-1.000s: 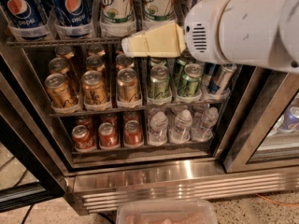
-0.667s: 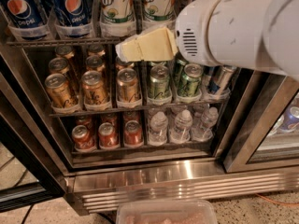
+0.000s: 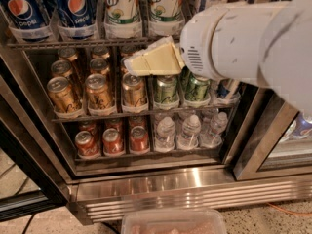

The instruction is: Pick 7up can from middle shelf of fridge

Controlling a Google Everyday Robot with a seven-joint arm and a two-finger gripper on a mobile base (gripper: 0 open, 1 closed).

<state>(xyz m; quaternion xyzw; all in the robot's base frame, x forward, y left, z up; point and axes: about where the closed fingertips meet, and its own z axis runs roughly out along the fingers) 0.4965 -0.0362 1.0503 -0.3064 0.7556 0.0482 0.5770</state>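
Two tall white-and-green 7up cans stand side by side in clear cups on the middle shelf of the fridge; their tops are cut off by the frame. My gripper hangs off a big white arm that comes in from the right. Its cream fingers point left, just below the shelf's front rail and under the two 7up cans, in front of the short cans. It holds nothing.
Tall blue Pepsi cans stand left of the 7up cans. The rack below holds short gold cans and green cans. The bottom rack holds red cans and water bottles. A clear plastic bin sits on the floor.
The gripper and arm have moved left and slightly down, now under the two 7up cans. The cans have not moved.
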